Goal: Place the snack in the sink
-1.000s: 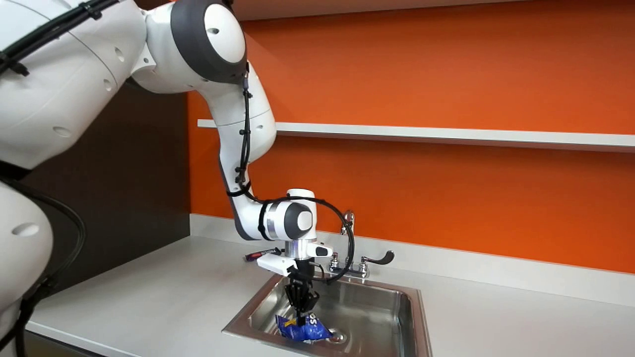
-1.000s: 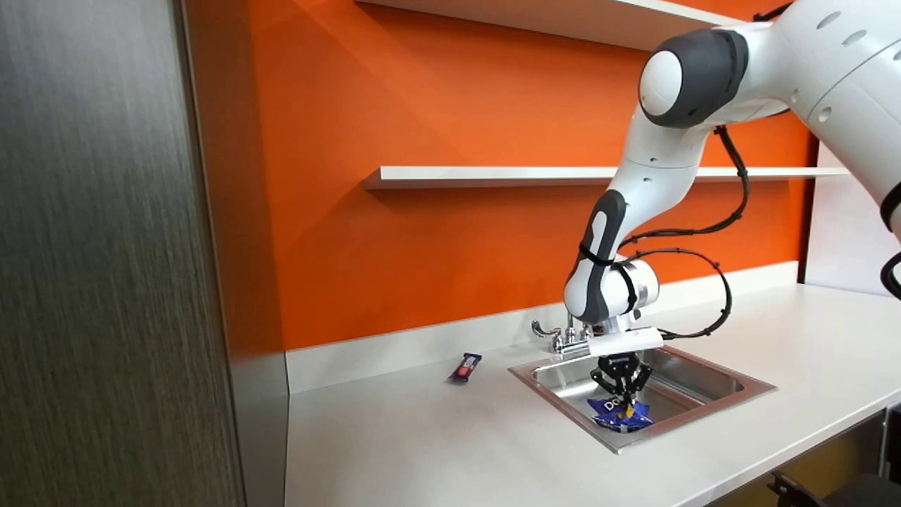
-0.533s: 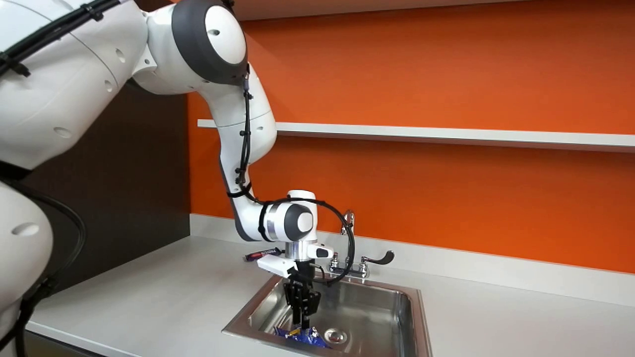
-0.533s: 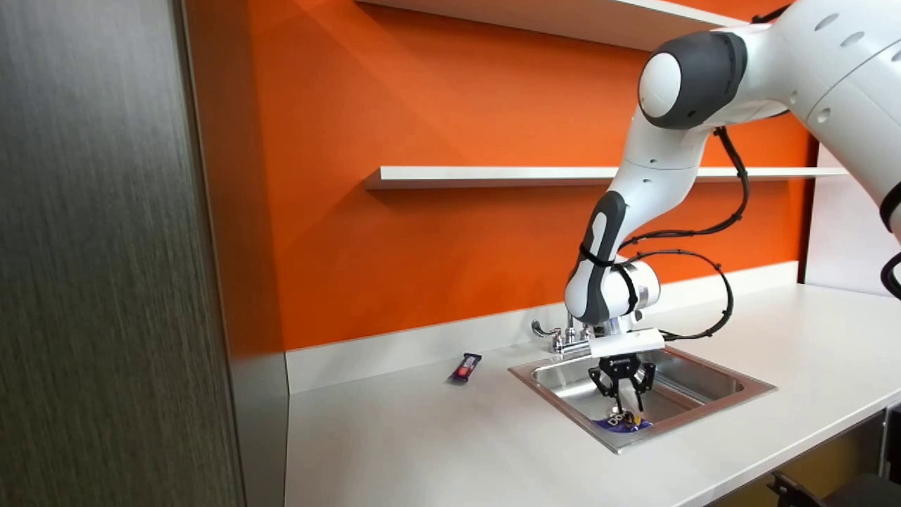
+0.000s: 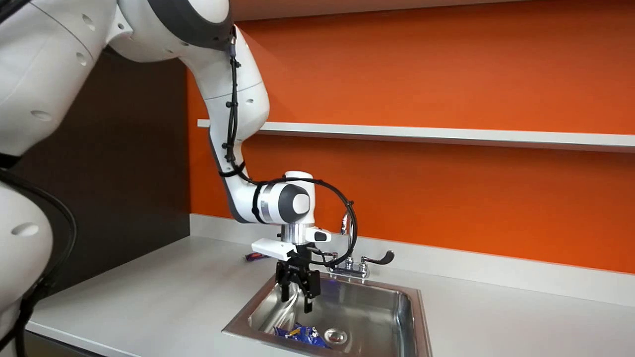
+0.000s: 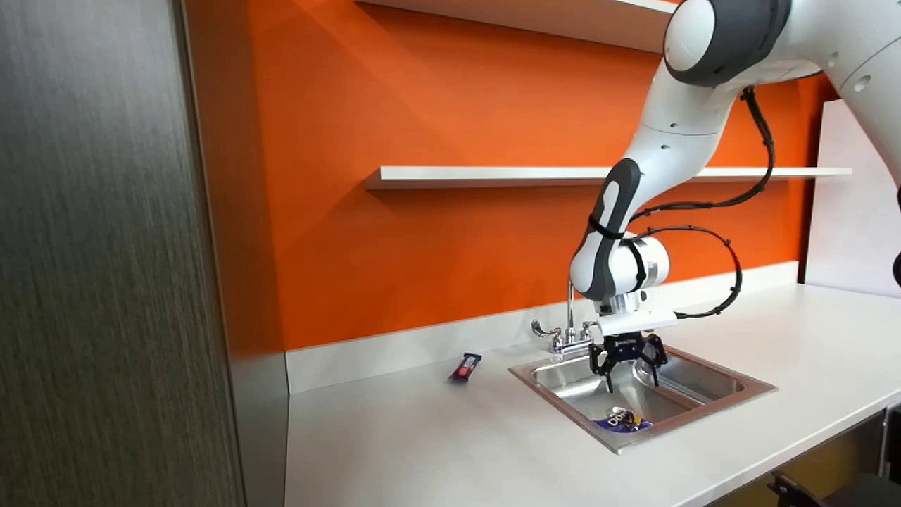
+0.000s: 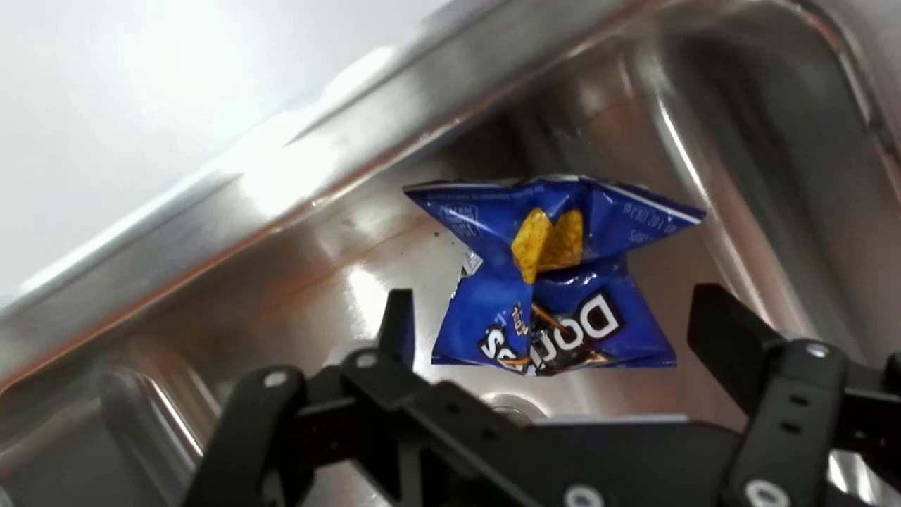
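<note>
I have my gripper (image 6: 633,386) up over the sink (image 5: 369,312), and its two fingers (image 7: 725,338) are spread wide apart. I cannot tell if the tips dip below the sink's rim. The snack (image 7: 556,282) is in the sink. It is a shiny, crumpled blue bag, and it lies on the sink's bottom, close to the side away from the tap (image 5: 349,268). In both exterior views I see a gap between the fingers and the snack. From the wrist view I can see two yellow chips printed on it and big white letters that start with "Dori", with a fold running through the word. The round drain (image 5: 336,336) is in the sink's bottom too, just beside the snack. The tap stands at the back of the sink, with shiny handles. My white arm (image 5: 253,109) bends down over the sink, and a black cable (image 5: 351,204) makes a loop near the wrist. In an exterior view, a little dark purple packet (image 6: 466,367) lies on the white counter (image 6: 394,451), out to one side of the sink. Higher than the sink, a white shelf (image 6: 486,174) runs along the orange wall (image 5: 476,74).
</note>
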Available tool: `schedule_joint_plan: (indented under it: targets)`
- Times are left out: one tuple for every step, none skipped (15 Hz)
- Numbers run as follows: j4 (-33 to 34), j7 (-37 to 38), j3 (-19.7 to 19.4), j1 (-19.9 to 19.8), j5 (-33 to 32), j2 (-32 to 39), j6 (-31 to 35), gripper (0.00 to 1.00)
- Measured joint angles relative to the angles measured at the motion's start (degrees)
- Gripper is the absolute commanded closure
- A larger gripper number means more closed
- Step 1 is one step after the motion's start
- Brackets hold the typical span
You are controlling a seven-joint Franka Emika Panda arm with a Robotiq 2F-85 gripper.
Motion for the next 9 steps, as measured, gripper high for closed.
schedule_joint_plan:
  targets:
    - [-2.0, -1.5, 0.2, -0.1, 0.3, -1.8, -0.2, 0.0]
    - [-4.2, -3.1, 0.4, -0.2, 0.6, -3.7, -0.2, 0.0]
    - [-6.5, -4.6, 0.6, -0.2, 0.8, -5.6, -0.2, 0.0]
    - [-8.7, -6.0, 0.8, -0.2, 0.9, -7.6, -0.2, 0.0]
    - [-10.8, -7.4, 1.1, -0.3, 0.9, -9.6, -0.2, 0.0]
    - [-12.8, -8.8, 1.3, -0.3, 0.9, -11.6, -0.2, 0.0]
    - [-14.6, -10.2, 1.6, -0.3, 0.9, -13.6, -0.2, 0.0]
    - [-16.5, -11.5, 2.0, -0.3, 1.0, -15.7, -0.2, 0.0]
    - [-18.3, -12.8, 2.4, -0.3, 1.3, -17.8, -0.2, 0.0]
